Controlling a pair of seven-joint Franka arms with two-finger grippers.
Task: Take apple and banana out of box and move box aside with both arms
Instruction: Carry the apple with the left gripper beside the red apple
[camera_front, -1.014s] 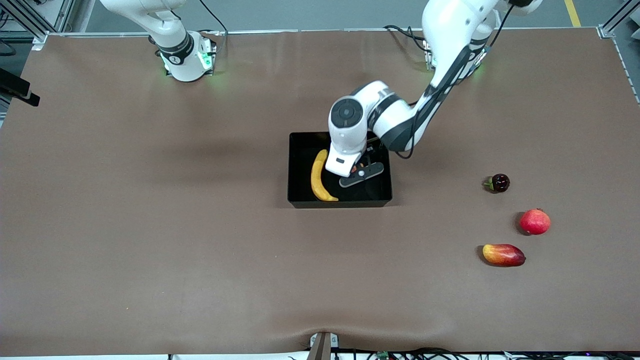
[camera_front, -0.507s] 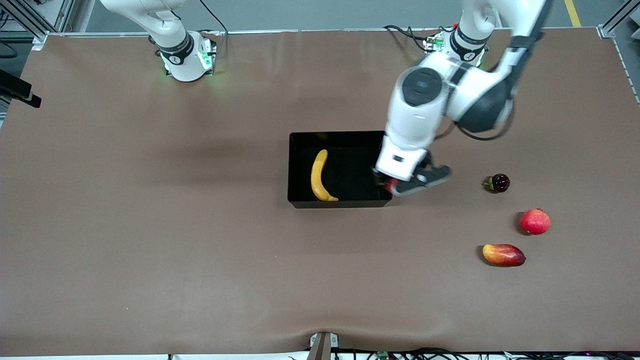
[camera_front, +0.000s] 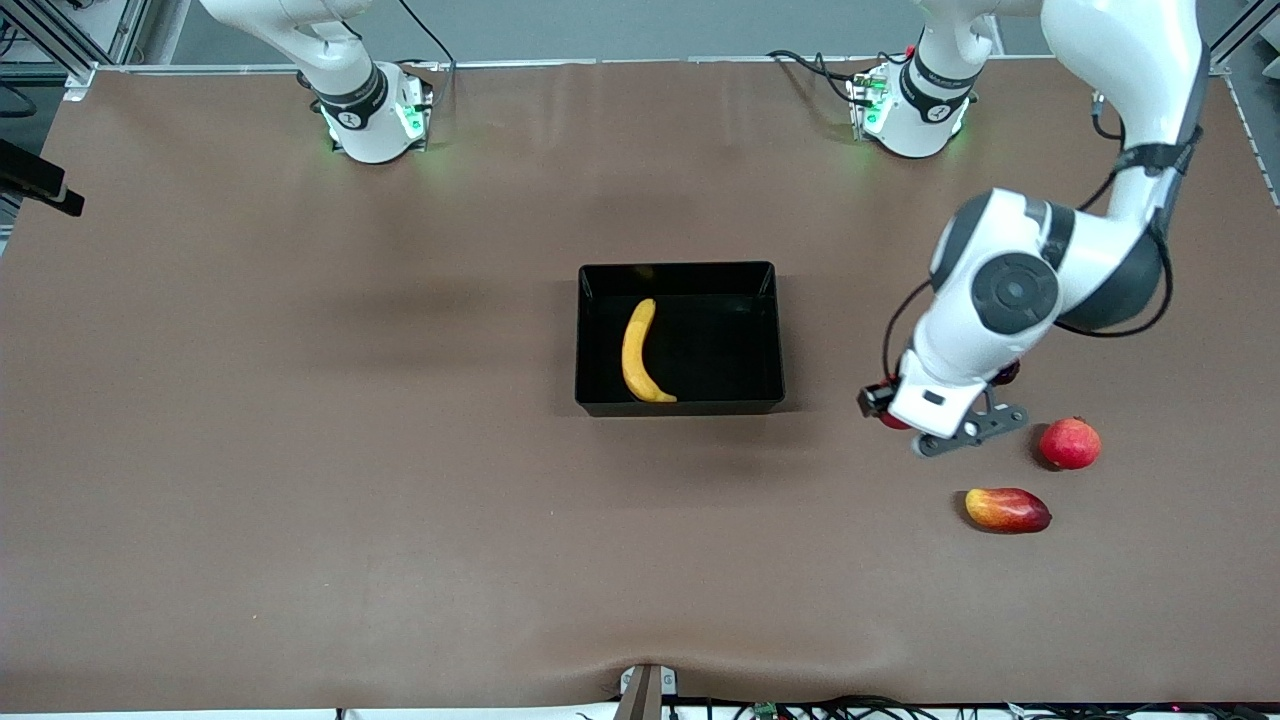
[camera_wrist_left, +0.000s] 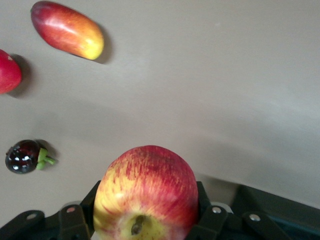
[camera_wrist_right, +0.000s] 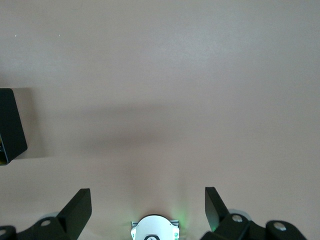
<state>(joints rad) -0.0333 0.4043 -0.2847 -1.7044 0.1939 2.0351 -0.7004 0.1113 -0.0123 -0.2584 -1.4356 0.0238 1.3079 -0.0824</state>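
The black box (camera_front: 680, 267) sits mid-table with the yellow banana (camera_front: 636, 352) lying inside it. My left gripper (camera_front: 897, 419) hangs over the bare table between the box and the loose fruits at the left arm's end. It is shut on the red-and-yellow apple (camera_wrist_left: 146, 195), and the dark fingers (camera_wrist_left: 202, 200) press both sides of it. A sliver of the apple (camera_front: 890, 420) shows under the wrist in the front view. My right gripper (camera_wrist_right: 148, 202) is open and holds nothing, high over the table by its own base, with a corner of the box (camera_wrist_right: 10, 125) in its view.
The mango (camera_front: 1007, 510) and the larger red round fruit (camera_front: 1070, 443) lie toward the left arm's end of the table. The same mango (camera_wrist_left: 67, 30), the red fruit (camera_wrist_left: 7, 72) and a dark purple fruit (camera_wrist_left: 22, 156) show below my left wrist.
My left arm has swung from over the box toward the left arm's end, carrying the apple out to the loose fruits. The banana, the box and the right arm have not moved.
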